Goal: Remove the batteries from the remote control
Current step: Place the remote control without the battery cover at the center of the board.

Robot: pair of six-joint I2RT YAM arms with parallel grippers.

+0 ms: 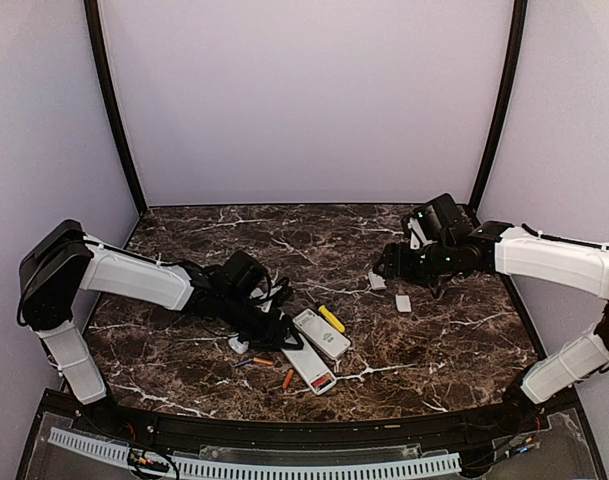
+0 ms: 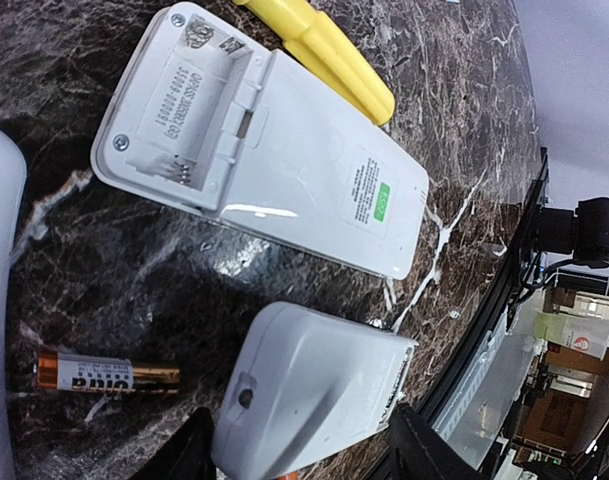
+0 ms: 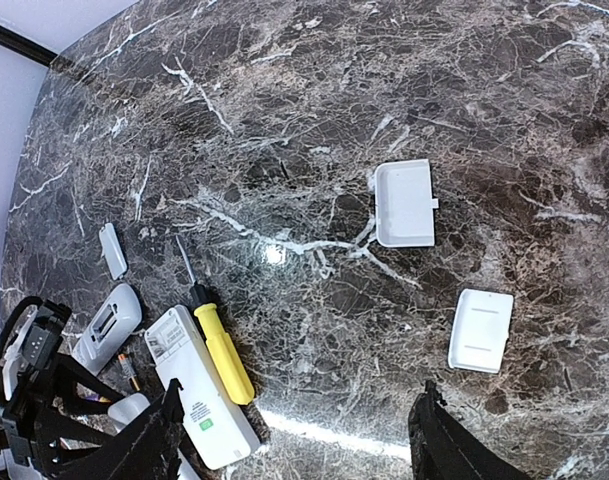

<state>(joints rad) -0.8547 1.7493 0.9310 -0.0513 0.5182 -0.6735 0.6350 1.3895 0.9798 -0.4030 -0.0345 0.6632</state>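
Since the left fingers [image 2: 189, 458] stand apart on either side of the near remote [image 2: 309, 395] at the bottom centre of the left wrist view, the coming move turns on that straddle. Whether their pads press its sides or only flank it, I cannot tell. This remote shows a closed white shell with one small round hole and no open compartment. I judge it may still hold cells, though none can be seen.

From the top view its long axis runs from upper left to lower right, roughly in line with the left arm's reach. Just left of it, at the lower left of the wrist frame, one of the batteries [image 2: 109, 373] lies loose on the table [image 2: 134, 270]. It lies clear of the fingers, lengthwise across the picture.

Further up the frame lies the open remote [image 2: 264, 150], back up, with its compartment bare and its long axis slanting from upper left to lower right. Beyond it, touching or just beside its far edge, is the yellow screwdriver [image 2: 329, 50].

Farthest off, the right fingers [image 3: 439, 450] hang spread wide with nothing between them, well apart from both remotes. Two white covers [image 3: 404, 203] lie on the table ahead of them. The left arm is plainly the nearer to the work.
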